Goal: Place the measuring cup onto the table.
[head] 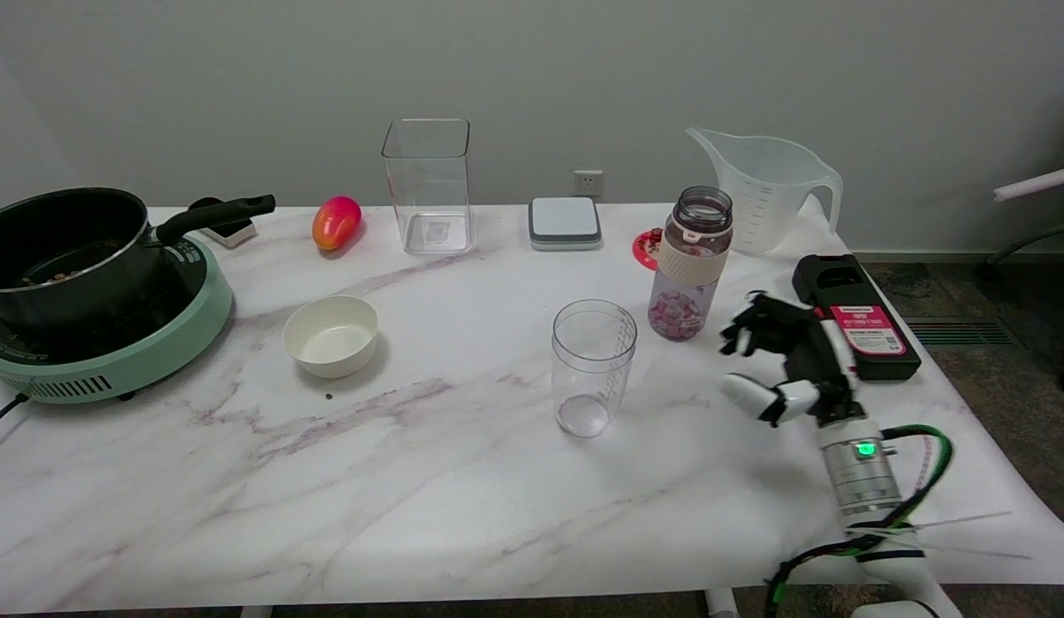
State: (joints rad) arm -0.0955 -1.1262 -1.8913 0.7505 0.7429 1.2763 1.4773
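My hand [785, 360] is empty, fingers spread; swinging left could topple the measuring cup [592, 367] standing nearby.

Far left of the hand [785, 365], the pot [60, 249] and cooker [111, 360] are running off the picture's left edge, and what is lying inside the pot is too dark to tell. Below the hand, the arm [867, 489] is leaving the frame at the bottom. Behind the hand, the bottle [691, 266] is covering part of a red disc [645, 249]. The print on the black box [867, 330] just beyond the hand is too small to read, as are the cup's [592, 365] markings to its left.
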